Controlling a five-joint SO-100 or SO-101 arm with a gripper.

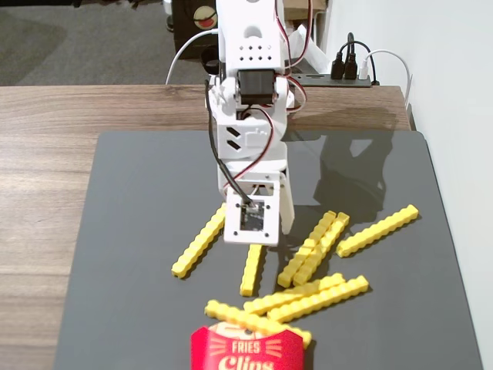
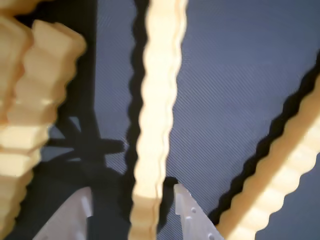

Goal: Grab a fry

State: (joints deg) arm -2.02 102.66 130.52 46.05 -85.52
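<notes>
My white gripper (image 1: 258, 235) points down onto the dark mat, low over one yellow studded fry (image 1: 252, 270). In the wrist view that fry (image 2: 155, 115) runs lengthwise between my two white fingers, the left (image 2: 70, 217) and the right (image 2: 192, 217). There is a dark gap on each side of it, so the gripper (image 2: 131, 192) is open around the fry and not clamped on it. Several more fries lie around: one at the left (image 1: 199, 243), a pair at the right (image 1: 312, 248) and one further right (image 1: 377, 230).
A red "FRIES" carton (image 1: 246, 351) lies at the mat's front edge with fries (image 1: 308, 297) spilling from it. The dark mat (image 1: 115, 231) covers a wooden table (image 1: 46, 154). A white wall stands at the right, and cables and a power strip (image 1: 343, 73) lie behind the arm.
</notes>
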